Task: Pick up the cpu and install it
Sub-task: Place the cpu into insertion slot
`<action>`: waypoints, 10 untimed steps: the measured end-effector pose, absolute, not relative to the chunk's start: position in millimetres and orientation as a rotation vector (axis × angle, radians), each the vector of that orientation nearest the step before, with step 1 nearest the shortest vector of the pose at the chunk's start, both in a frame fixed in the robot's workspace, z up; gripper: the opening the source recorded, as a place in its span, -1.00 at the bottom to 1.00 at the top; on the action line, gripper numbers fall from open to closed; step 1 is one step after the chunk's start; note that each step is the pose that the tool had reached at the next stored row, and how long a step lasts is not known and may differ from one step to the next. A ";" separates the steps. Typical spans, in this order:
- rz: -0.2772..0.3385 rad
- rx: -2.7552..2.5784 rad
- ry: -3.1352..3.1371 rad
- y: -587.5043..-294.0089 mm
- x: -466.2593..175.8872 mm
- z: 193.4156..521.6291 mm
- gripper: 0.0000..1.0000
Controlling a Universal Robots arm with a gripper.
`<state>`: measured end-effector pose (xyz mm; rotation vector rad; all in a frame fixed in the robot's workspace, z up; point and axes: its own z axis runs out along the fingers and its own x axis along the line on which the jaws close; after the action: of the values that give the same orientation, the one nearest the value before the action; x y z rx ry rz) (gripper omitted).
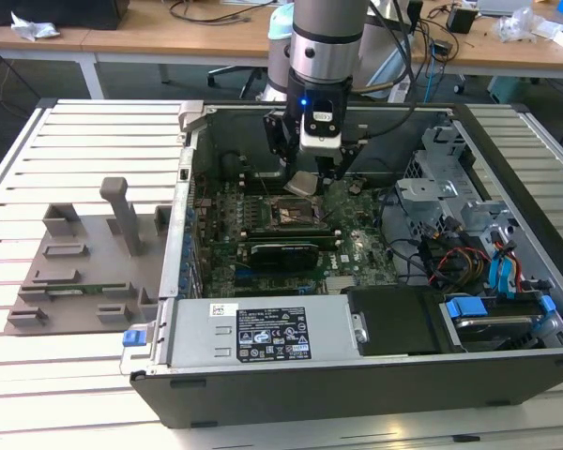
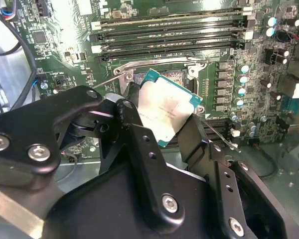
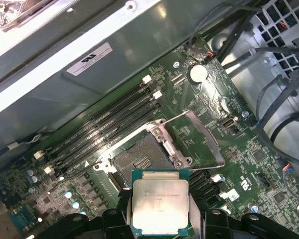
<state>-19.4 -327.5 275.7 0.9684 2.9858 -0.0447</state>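
You have the gripper (image 1: 303,179) inside the open computer case (image 1: 357,386), black fingers (image 2: 135,133) closed narrow on two opposite edges of the cpu (image 2: 167,110). The cpu is in the air, silvery plate toward the wrist cameras, green rim showing, and it sits a bit tilted in the exterior view. It hangs just above the CPU socket (image 3: 138,160) on the green motherboard (image 3: 254,164), not touching it. The socket is open, and its metal load plate (image 3: 197,137) is swung back beside it. The memory slots (image 3: 107,127) run along the far side of the socket. In the exterior view a long black expansion card (image 1: 283,251) lies nearer the camera than the socket, and the power supply (image 1: 263,330) with its label sits at the case's near edge. A gray parts fixture (image 1: 84,267) sits on the slatted table (image 1: 75,131) on the exterior view's left, well apart from the gripper.
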 end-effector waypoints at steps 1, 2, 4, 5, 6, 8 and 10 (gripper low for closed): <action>-0.045 0.980 2.982 -327.5 -19.3 275.6 0.09; -0.045 0.995 2.977 -327.5 -19.3 275.6 0.09; -0.045 1.028 2.966 -327.5 -19.4 275.5 0.09; -0.045 1.044 2.961 -327.5 -19.4 275.4 0.09; -0.045 1.060 2.955 -327.5 -19.4 275.4 0.09; -0.045 1.089 2.945 -327.5 -19.4 275.3 0.09; -0.045 1.126 2.931 -327.5 -19.3 275.2 0.09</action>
<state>-19.3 -327.5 275.2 1.1262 2.9315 -0.0452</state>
